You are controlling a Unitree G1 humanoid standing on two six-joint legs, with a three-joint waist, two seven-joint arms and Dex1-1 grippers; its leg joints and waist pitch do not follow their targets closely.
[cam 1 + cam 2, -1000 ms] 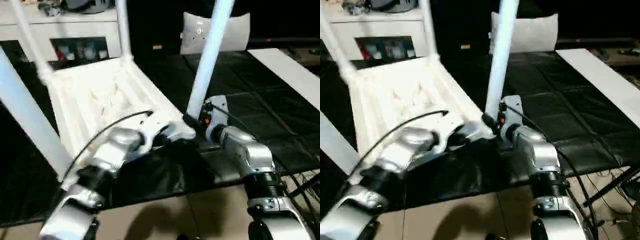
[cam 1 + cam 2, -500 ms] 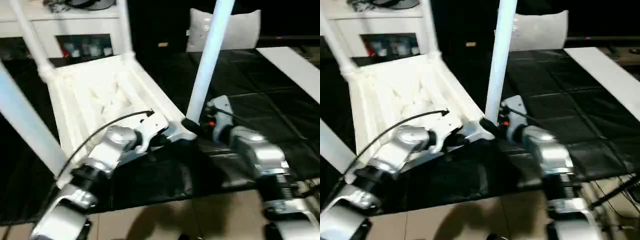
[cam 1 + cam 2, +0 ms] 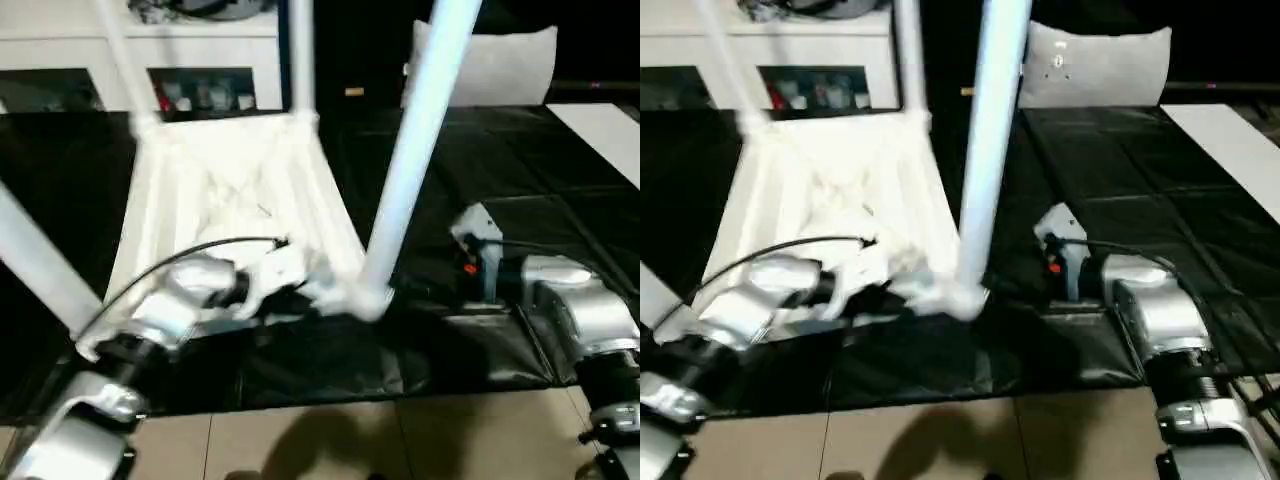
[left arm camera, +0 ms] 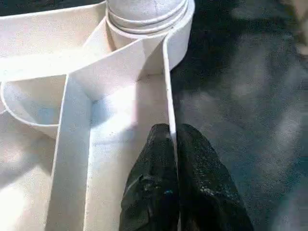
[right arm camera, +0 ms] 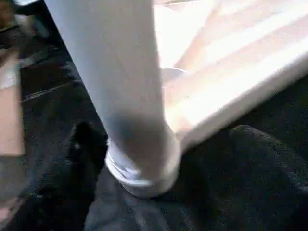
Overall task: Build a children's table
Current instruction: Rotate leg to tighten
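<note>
Underneath everything, black padded mats (image 3: pixel 500 170) with stitched seams cover a raised work table, with tan floor tiles below nearest the robot. On the mats lies the tabletop (image 3: pixel 230 200), white moulded plastic turned underside up, so its shallow tray of straight ribs and a curved inner wall faces the camera. Round sockets sit at its corners, and each one seen holds a smooth, white, tapered tubular leg: the near leg (image 3: pixel 415 150) rises from the corner socket (image 3: pixel 365 298) closest to the robot, two thinner-looking far legs (image 3: pixel 300 55) stand at the back corners, and another crosses the left edge. Behind stands a white cabinet (image 3: pixel 120 45) with glass doors and small items inside, and a grey pillow (image 3: pixel 495 65) leans at the back. The left end effector (image 4: pixel 173 139) has its black, grainy fingers pinched on the tabletop's thin side rim just beside the near socket. The right end effector (image 5: pixel 159 144) stands wide, its fingers either side of the near leg's base, not touching.
</note>
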